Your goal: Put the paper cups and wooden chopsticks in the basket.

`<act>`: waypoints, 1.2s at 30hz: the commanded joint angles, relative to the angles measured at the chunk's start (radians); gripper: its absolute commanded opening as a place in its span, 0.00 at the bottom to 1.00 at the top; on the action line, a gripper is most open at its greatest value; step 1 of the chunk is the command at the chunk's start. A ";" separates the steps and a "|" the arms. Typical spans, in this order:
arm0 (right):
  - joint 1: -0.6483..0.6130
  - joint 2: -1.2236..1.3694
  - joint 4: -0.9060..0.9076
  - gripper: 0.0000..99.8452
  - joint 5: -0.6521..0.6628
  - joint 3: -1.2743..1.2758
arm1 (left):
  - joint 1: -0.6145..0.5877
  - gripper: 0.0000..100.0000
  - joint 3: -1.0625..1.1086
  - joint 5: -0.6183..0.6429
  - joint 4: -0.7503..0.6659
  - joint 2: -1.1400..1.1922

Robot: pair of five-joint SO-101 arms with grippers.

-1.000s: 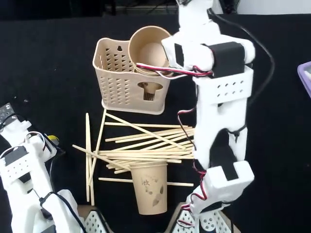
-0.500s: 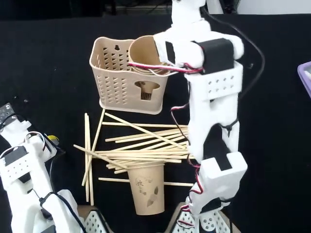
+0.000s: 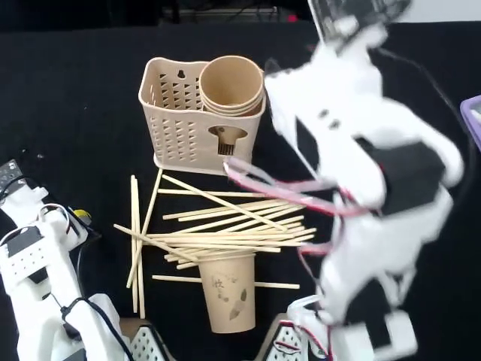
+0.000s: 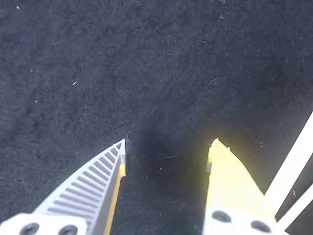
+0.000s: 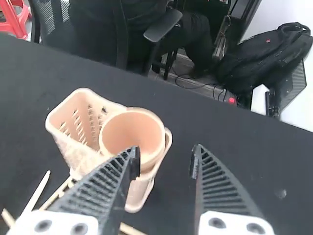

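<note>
Left gripper (image 4: 168,144): fingers spread with nothing between them, one ribbed grey, one smooth yellow, over the table.
Table (image 3: 83,98): covered in fuzzy black cloth.
Chopsticks (image 3: 225,229): thin pale wooden sticks in a loose, crisscrossed heap on the cloth, in front of the basket.
Basket (image 3: 180,120): beige plastic, boxy, slotted walls, upright behind the heap.
Stacked paper cups (image 3: 231,79): round, tan, nested mouths-up inside the basket's right end.
Loose paper cup (image 3: 229,297): tapered, tan with brown print, at the heap's near edge, touching sticks.
Right gripper (image 5: 164,149): black ridged fingers spread, holding nothing, above the basket and apart from it.
</note>
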 commanded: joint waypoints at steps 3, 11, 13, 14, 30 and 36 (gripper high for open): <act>-0.008 -0.277 -0.043 0.17 0.066 0.515 | -0.012 0.27 -0.053 0.006 -0.009 -0.015; -0.011 -0.542 -0.434 0.18 0.110 1.277 | -0.012 0.27 -0.053 0.003 -0.006 -0.014; -0.008 -0.579 -0.534 0.18 0.110 1.422 | -0.010 0.27 -0.056 0.003 -0.003 -0.014; -0.008 -0.593 -0.589 0.18 0.109 1.488 | -0.010 0.27 -0.058 0.003 -0.002 -0.014; 0.074 -0.610 -1.092 0.17 0.044 1.960 | 0.209 0.28 -0.542 -0.115 0.402 -0.012; 0.181 -0.611 -1.102 0.17 -0.037 1.957 | 0.338 0.27 -0.845 -0.015 0.382 -0.011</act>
